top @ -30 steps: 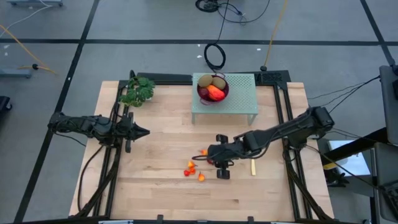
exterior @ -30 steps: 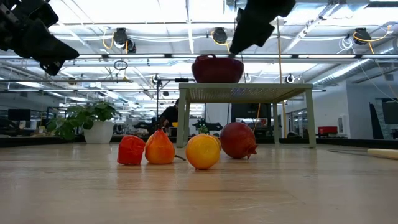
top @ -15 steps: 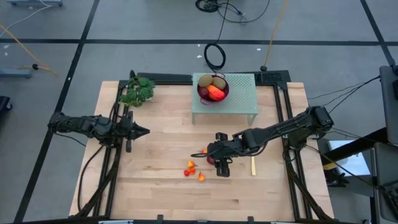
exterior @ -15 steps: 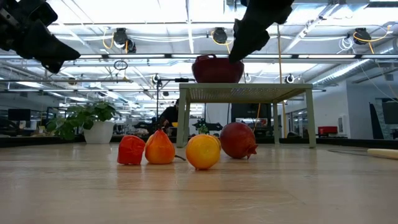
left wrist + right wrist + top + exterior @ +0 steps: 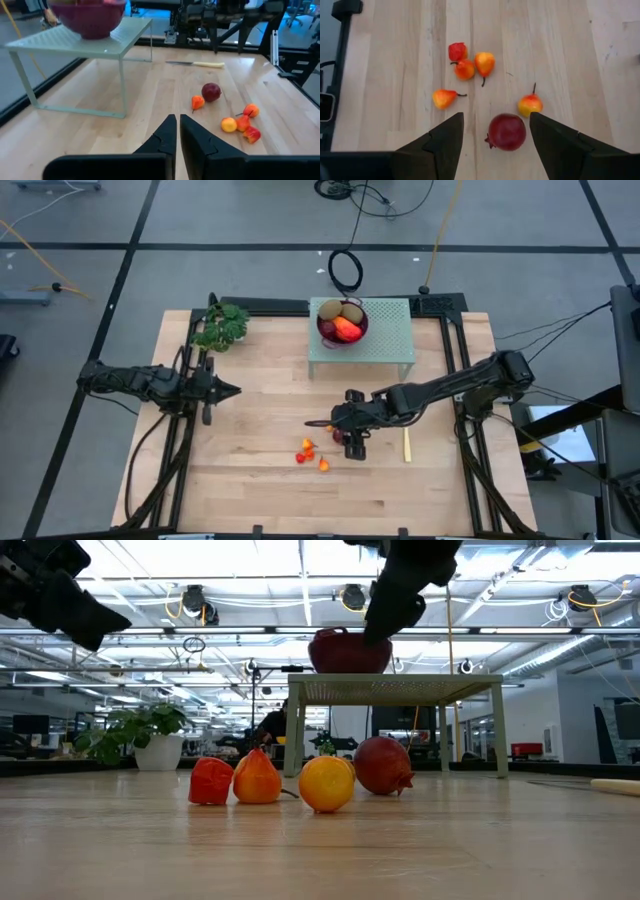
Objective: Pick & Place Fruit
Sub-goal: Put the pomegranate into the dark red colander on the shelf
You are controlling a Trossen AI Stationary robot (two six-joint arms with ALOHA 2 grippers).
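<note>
We note two matte black jointed arms with dark cabling along their links. Left gripper (image 5: 176, 134) and right gripper (image 5: 492, 132) carry angular, wedge-shaped black fingers.

You're getting bright, even light from the ceiling strip lamps (image 5: 300, 600), which glare white in your low view. Shadows on the pale wooden tabletop (image 5: 260, 480) stay soft. Your left wrist view blurs toward the room behind.

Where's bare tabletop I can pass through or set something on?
Free: the front strip of the table, and the stretch between the left gripper and the small fruits. Crowded: around the right gripper, over the dark red fruit.
</note>
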